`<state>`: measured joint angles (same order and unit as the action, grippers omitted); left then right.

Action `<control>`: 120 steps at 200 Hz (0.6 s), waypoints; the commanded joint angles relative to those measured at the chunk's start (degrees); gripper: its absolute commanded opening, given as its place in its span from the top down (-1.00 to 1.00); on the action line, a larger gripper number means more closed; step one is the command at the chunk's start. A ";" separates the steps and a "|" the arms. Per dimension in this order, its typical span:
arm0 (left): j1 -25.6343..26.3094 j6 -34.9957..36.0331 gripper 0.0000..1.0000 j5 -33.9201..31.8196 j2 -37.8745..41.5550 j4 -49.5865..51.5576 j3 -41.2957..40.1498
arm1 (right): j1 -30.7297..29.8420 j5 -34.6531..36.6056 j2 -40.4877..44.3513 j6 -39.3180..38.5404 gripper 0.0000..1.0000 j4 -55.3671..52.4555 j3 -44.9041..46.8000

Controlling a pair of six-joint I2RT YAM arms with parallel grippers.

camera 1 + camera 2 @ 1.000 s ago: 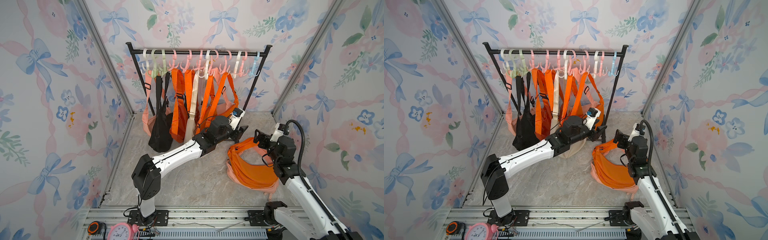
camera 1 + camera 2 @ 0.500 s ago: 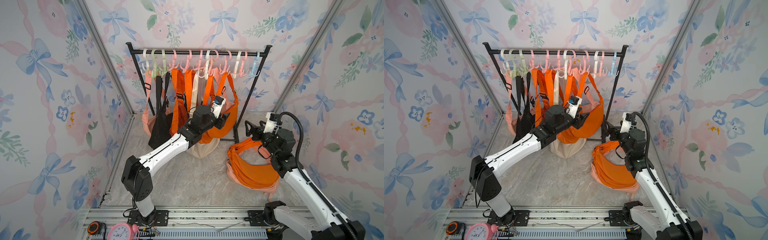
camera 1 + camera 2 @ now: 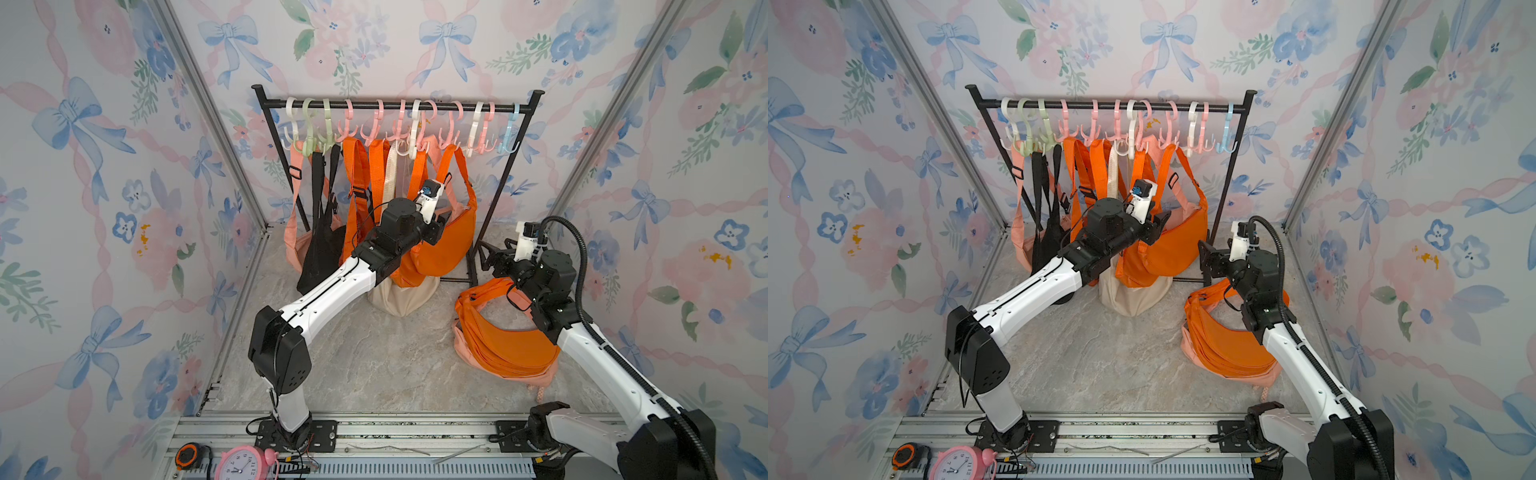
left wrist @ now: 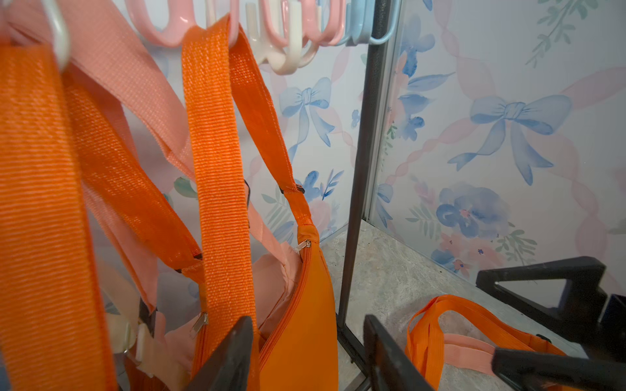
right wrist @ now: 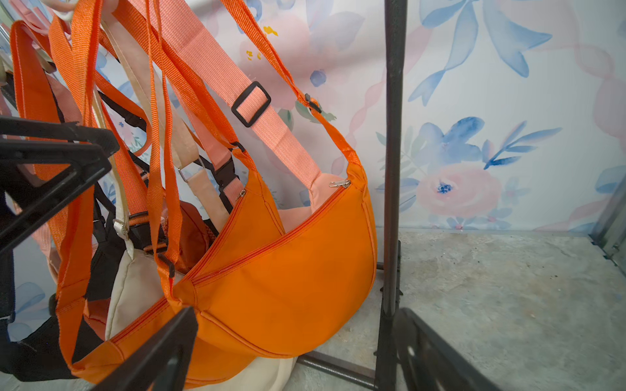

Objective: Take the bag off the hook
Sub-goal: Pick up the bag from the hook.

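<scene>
The left gripper (image 4: 306, 320) has its jaws partly spread. The edge of the orange bag (image 4: 298, 304) lies in the gap between them, but the left wrist view cuts off the lower fingers, so contact cannot be told. In both top views this gripper (image 3: 441, 219) sits against the front of that bag (image 3: 1167, 253), and the arm hides the bag's upper left part. The bag hangs by its strap (image 4: 216, 135) from a pink hook (image 3: 451, 135) on the black rack (image 3: 395, 107), near the rack's right post (image 4: 359, 169).

The right gripper (image 5: 296, 315) is spread wide and holds nothing. It hovers beside the post (image 3: 478, 232), above a pile of bags (image 3: 507, 345) on the floor.

A cream bag (image 3: 399, 299) is mostly hidden behind the orange one. A black bag (image 3: 320, 253) hangs further left.

The floor (image 3: 374, 365) is grey, marble-patterned stone. Floral wallpaper (image 3: 83, 208) covers the walls. A pink clock (image 3: 239, 463) and a tape measure (image 3: 187, 455) lie at the front rail, both partly cut off.
</scene>
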<state>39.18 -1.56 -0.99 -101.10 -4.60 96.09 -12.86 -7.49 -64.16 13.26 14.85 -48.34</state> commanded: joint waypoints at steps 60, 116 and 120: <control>-2.81 1.77 -0.11 0.15 -4.17 0.64 2.75 | -1.19 -2.27 1.03 2.72 -0.83 3.42 0.09; -5.46 -0.13 -0.11 3.17 -8.45 3.56 7.96 | -2.26 -2.27 -0.09 2.57 -0.84 3.03 -1.03; -5.63 -0.42 -0.10 3.50 -8.93 3.99 8.67 | -2.25 -2.20 -0.21 2.77 -0.84 3.07 -0.92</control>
<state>34.74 -0.27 -0.23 -107.74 -2.55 100.47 -14.52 -9.15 -64.10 15.42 16.78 -48.31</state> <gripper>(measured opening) 0.552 0.918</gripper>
